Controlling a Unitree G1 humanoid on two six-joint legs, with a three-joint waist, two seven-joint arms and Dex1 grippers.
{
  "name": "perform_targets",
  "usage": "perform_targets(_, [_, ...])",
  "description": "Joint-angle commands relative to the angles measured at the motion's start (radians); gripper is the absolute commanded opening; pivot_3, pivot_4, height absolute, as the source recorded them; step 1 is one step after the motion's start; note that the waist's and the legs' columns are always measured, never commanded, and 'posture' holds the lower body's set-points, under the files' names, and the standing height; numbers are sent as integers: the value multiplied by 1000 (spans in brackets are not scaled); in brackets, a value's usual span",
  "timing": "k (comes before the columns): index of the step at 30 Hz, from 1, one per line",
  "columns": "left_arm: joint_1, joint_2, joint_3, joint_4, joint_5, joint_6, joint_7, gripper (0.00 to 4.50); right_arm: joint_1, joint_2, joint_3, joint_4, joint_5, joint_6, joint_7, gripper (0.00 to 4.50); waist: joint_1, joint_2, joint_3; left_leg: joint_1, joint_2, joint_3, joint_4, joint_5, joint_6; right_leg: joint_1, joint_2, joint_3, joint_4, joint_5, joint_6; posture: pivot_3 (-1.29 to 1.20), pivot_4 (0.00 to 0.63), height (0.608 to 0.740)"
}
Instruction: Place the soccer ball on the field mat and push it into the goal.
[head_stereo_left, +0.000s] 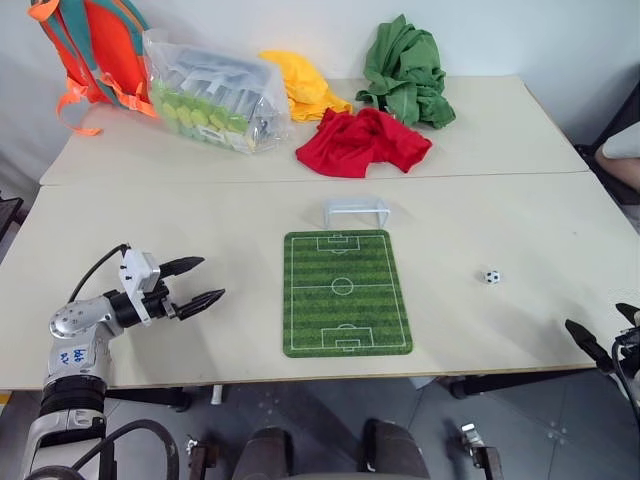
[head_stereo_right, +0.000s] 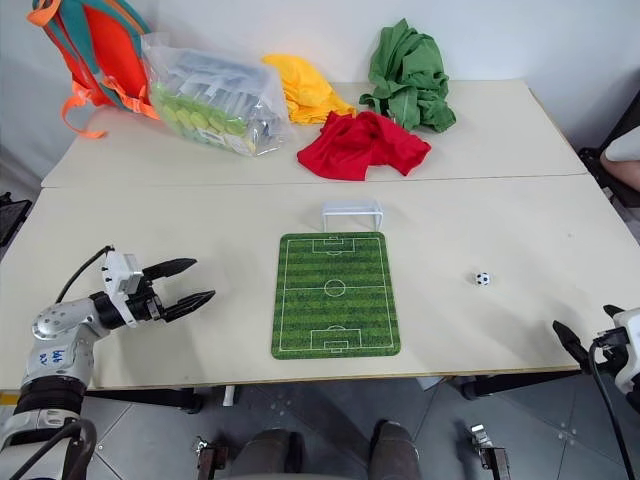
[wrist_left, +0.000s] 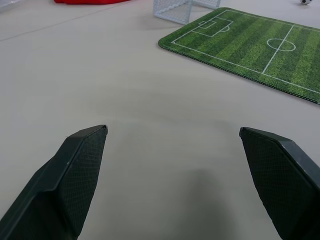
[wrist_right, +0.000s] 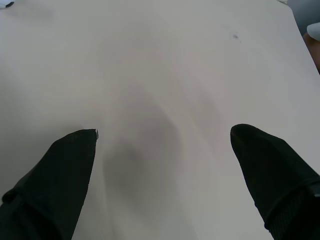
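soccer ball (head_stereo_left: 492, 277) on bare table (head_stereo_left: 200, 220), well apart from both released tools, right of field mat (head_stereo_left: 346, 292)

A: Surface?
B: Pale beige tabletop (head_stereo_left: 150, 230), a seam running across it between the near and far parts.
A: Near part?
B: The field mat (head_stereo_left: 346, 292) lies flat at centre. The goal (head_stereo_left: 356, 211) stands just beyond its far short edge. The soccer ball (head_stereo_left: 492, 277) rests on bare surface to the right, well apart from the mat.
A: Far part?
B: An orange backpack (head_stereo_left: 95, 45) at far left, a clear bag of green-capped items (head_stereo_left: 215, 95) beside it, then yellow cloth (head_stereo_left: 303, 85), red cloth (head_stereo_left: 358, 140) and green cloth (head_stereo_left: 406, 72).
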Motion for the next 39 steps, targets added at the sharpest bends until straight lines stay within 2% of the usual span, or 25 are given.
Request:
perform_targets(1, [-19,9,10,6,-2,-17,-2,4500,-2,-10,-52,-5,12,-14,-15,4463,0,0,0,0,0,0,0,0,0,0,0,0,0,0,0,0,150,740])
perform_targets(7, [-39,6,18,-3,-3,11,48,4500,0,-16,-63,-36,11,16,-35,4463,0,0,0,0,0,0,0,0,0,0,0,0,0,0,0,0,150,740])
perform_targets(13, [-48,7,0,-120,-48,122,16,4500,1,-29,-97,-358,107,292,-108,4463,-1,0,0,0,0,0,2,0,0,0,0,0,1,0,0,0,150,740])
perform_targets(16, [-34,-2,-1,-207,-113,198,-42,4500,-24,-32,-69,-466,144,420,-123,4463,0,0,0,0,1,0,3,0,0,0,0,1,2,0,0,0,150,740])
perform_targets(19, [-16,-17,-32,-269,-111,183,-81,4500,-83,-31,20,-492,126,470,-106,4463,1,0,0,0,1,0,4,-1,0,0,0,1,2,0,0,0,150,740])
perform_targets(23, [0,-32,-48,-325,-127,200,-101,4500,-164,-22,104,-454,114,491,-81,4463,1,0,0,-1,1,0,5,-1,1,0,1,1,2,0,0,0,150,740])
perform_targets(27, [27,-32,-60,-392,-134,229,-109,4500,-299,-23,239,-321,64,487,-30,4463,0,0,0,-3,1,0,9,-2,2,0,1,1,3,0,0,0,150,740])
perform_targets(35, [72,-14,-34,-456,-142,259,-89,4500,-405,-13,304,-155,22,447,26,4463,3,0,0,-7,1,-2,12,-3,2,-1,1,-1,2,0,0,0,150,740])
perform_targets(38, [88,-13,-28,-476,-143,266,-78,4500,-420,-15,334,-102,12,502,41,4463,1,0,0,-8,1,-2,12,-3,2,-1,1,-1,3,0,0,0,150,740])
perform_targets(39, [91,-13,-25,-480,-144,268,-74,4500,-420,-17,341,-98,13,511,51,4105,1,0,0,-8,1,-2,12,-3,2,-1,1,-1,2,0,0,0,150,740])
